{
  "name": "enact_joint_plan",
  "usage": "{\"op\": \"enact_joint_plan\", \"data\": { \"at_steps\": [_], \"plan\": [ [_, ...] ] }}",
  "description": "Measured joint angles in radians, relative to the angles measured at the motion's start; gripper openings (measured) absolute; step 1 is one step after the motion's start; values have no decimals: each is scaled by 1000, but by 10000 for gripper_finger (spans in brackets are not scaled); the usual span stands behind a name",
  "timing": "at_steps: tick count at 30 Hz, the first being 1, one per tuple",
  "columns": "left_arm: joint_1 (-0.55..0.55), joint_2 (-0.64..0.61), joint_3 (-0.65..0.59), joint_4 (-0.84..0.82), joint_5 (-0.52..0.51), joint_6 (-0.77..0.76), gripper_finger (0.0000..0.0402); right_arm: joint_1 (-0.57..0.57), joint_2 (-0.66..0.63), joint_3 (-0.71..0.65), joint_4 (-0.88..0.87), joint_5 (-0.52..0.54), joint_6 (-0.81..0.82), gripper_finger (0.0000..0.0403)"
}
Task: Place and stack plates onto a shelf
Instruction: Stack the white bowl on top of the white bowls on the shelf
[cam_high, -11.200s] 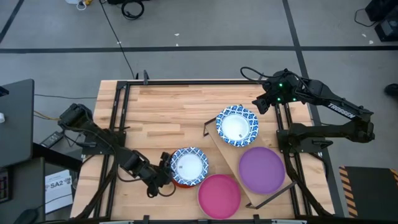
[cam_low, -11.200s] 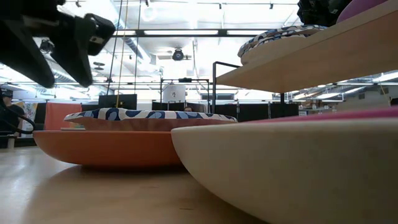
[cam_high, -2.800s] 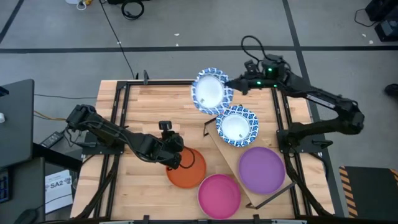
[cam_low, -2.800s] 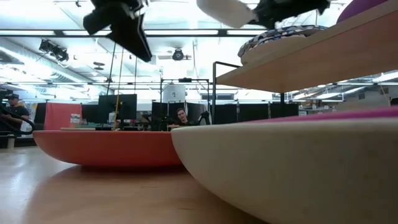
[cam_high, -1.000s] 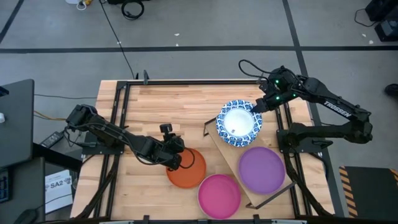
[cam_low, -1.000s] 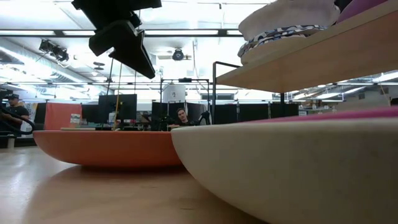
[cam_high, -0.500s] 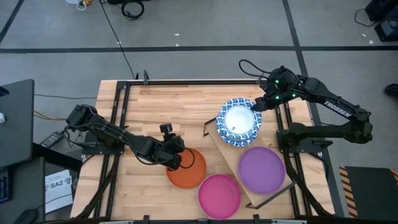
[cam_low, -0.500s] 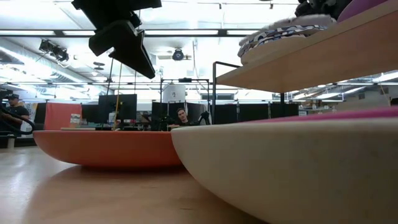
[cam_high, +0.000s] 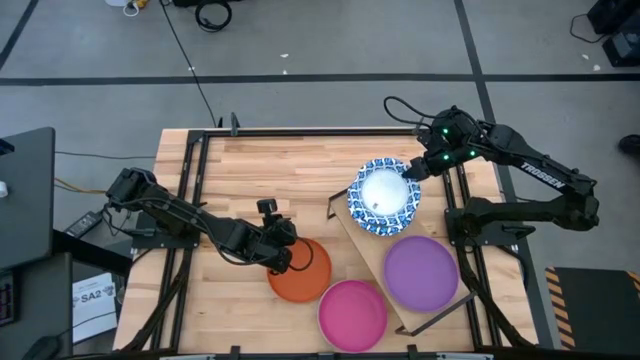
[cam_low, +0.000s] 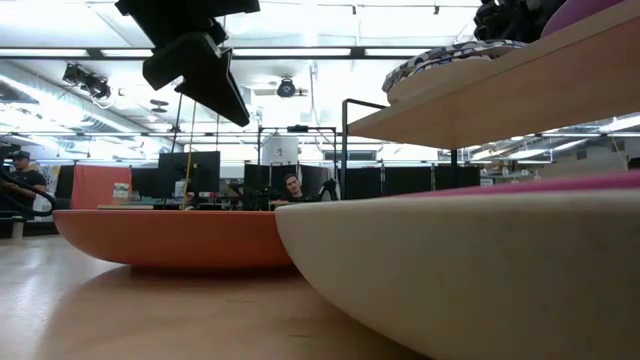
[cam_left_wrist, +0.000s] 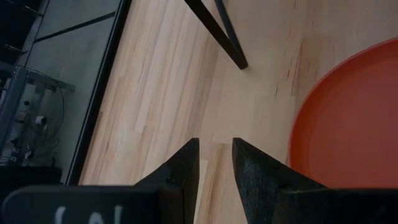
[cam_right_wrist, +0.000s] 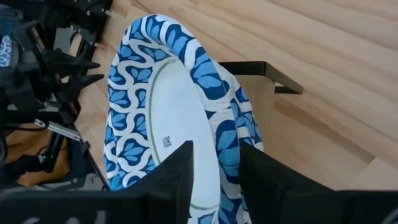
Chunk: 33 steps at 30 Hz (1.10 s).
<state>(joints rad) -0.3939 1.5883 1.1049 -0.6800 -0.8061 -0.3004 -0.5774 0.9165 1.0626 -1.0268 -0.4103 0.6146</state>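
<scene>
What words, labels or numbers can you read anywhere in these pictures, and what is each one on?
"TROSSEN": white letters on the right arm.
"SA2": on a white sheet left of the table; its smaller print is unreadable.
A small dark mark on the top blue-and-white plate on the shelf is too blurred to read.
White marks on the left wrist housing are cut off, unreadable.

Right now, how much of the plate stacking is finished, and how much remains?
Done: blue-and-white plates are stacked on the shelf, beside the purple plate. In hand: the right hand is at the stack's rim, fingers astride the top plate's edge. Left: the orange-red plate and pink plate lie on the table; the left hand, open and empty, hovers at the orange-red plate's edge.
</scene>
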Motion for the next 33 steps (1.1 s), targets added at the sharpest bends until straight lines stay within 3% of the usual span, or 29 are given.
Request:
{"op": "enact_joint_plan", "data": {
  "at_steps": [10,20,30,33],
  "plan": [
    [0,0,0,0,0,0,102,-1,0,0,-3,-4,-36,168],
    [0,0,0,0,0,0,102,-51,-6,0,58,79,-42,167],
    [0,0,0,0,0,0,102,-87,-15,0,210,83,-43,166],
    [0,0,0,0,0,0,102,-87,-14,0,218,139,-63,166]
  ]
}}
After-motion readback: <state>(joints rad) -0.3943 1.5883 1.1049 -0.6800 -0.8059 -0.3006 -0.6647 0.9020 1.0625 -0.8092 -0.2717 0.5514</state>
